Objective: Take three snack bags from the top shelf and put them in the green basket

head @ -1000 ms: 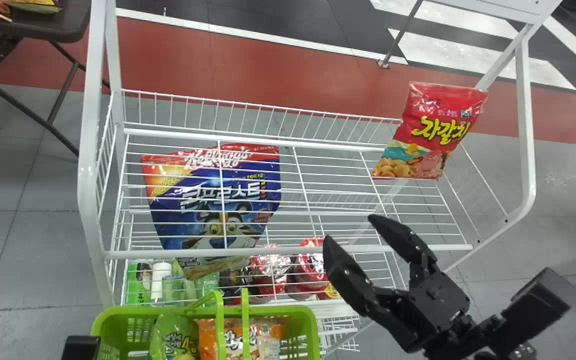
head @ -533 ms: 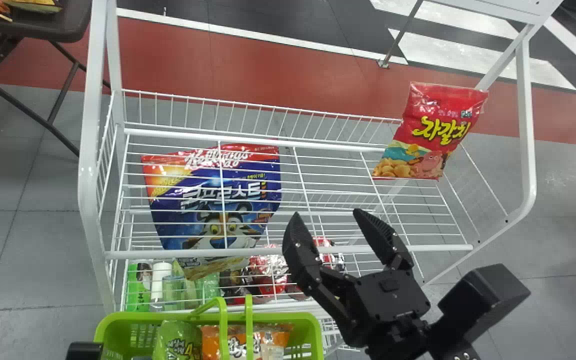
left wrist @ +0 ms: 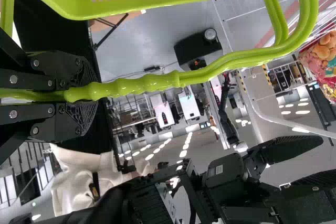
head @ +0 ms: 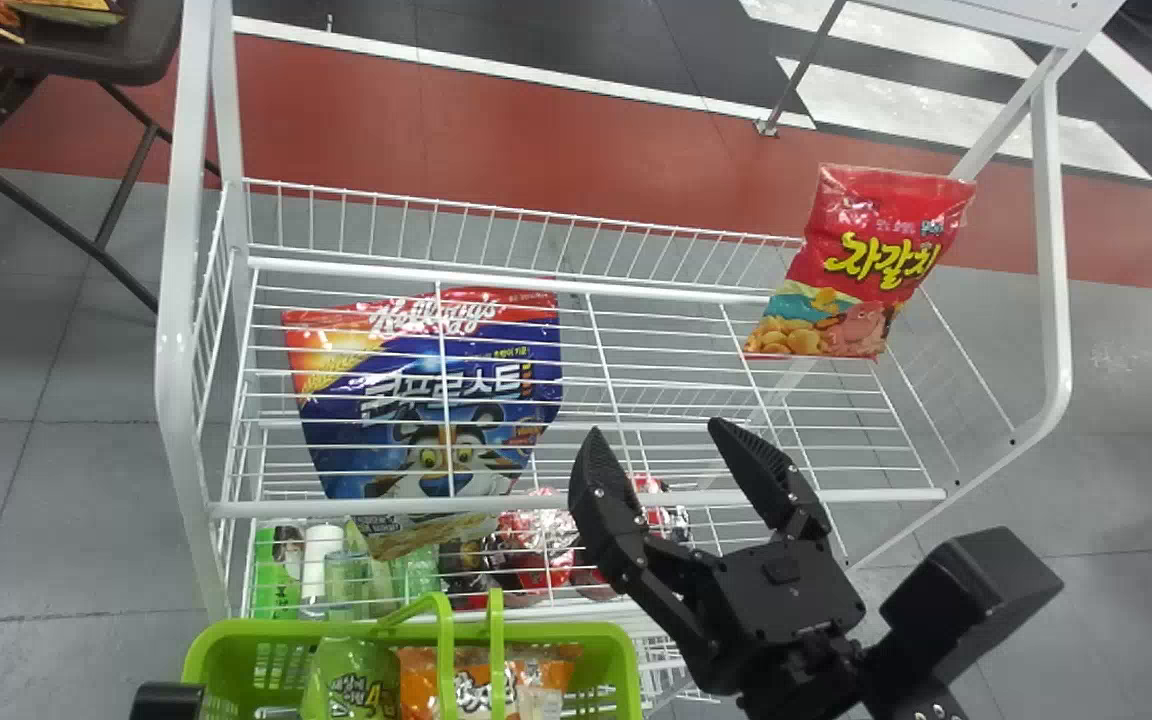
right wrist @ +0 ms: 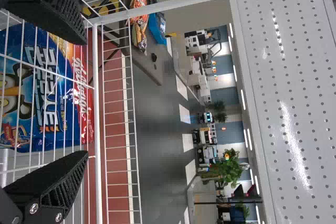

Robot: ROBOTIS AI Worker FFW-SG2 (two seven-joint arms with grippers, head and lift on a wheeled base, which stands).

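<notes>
In the head view, my right gripper (head: 652, 432) stands open over the front rail of the top shelf (head: 866, 495), with nothing between its fingers. A red snack bag (head: 861, 265) leans at that shelf's right end, beyond and to the right of it. At the bottom, the green basket (head: 591, 632) holds a green bag (head: 348, 680) and an orange bag (head: 471, 685). Part of my left gripper (head: 168, 702) shows beside the basket. The left wrist view has my left gripper (left wrist: 79, 94) shut on the basket handle (left wrist: 147, 82). My right gripper (right wrist: 83, 99) is open in the right wrist view.
A large blue cereal bag (head: 436, 400) shows through the wires at the left, with red packages (head: 541, 555) and bottles on a lower level. White frame posts (head: 181, 300) rise at both ends. A dark table (head: 116, 45) stands behind at the far left.
My right gripper has moved left across the shelf front, staying open, and has hardly shifted in the last half second. The basket has swayed slightly. The red snack bag has not moved.
</notes>
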